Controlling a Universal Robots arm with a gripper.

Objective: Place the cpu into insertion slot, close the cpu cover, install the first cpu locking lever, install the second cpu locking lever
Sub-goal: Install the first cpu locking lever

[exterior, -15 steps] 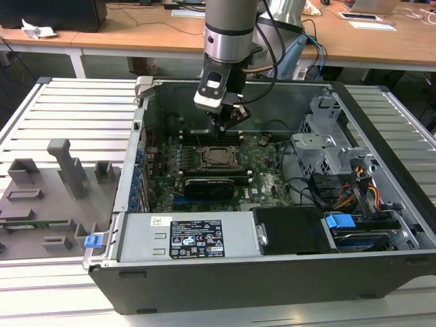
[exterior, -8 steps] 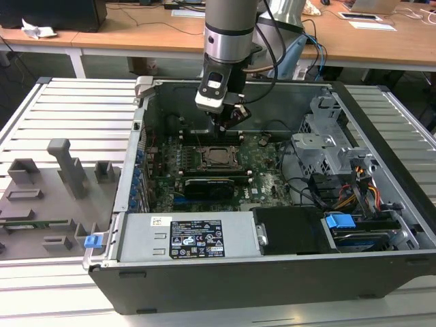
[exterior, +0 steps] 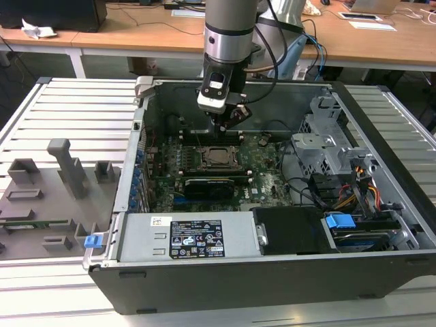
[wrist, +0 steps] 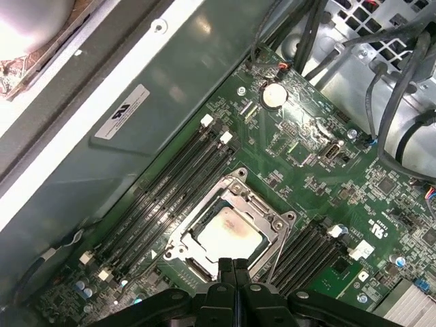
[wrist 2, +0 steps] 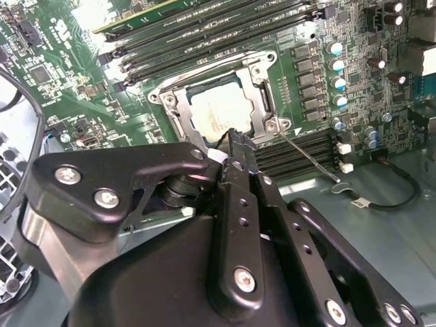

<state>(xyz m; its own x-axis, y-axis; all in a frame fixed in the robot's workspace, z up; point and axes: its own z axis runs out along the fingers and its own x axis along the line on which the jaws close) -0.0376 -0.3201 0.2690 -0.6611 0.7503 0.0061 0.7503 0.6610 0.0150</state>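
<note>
**Cover down, lever loose**

Just beside the square grey-rimmed insertion slot [wrist: 174, 245], our black gripper [wrist: 235, 264] hovers empty, fingers [wrist: 225, 272] together; silver frame cpu cover [wrist: 259, 211] down, silver-topped cpu [wrist: 223, 235] inside. The slot's thin steel lever [wrist 2: 310, 158], we judge, needs precise latching.

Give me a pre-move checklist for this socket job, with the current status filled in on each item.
1. cpu seated flat: ok, it sits square inside the cut-out.
2. cpu cover down: ok, its frame lies flat around the chip.
3. One locking lever latched: not ok, the thin rod angles out away from the cover and looks unlatched.
4. Opposite lever latched: cannot tell.
5. gripper empty: ok, fingers shut together with nothing between them, at the cover's edge.
</note>
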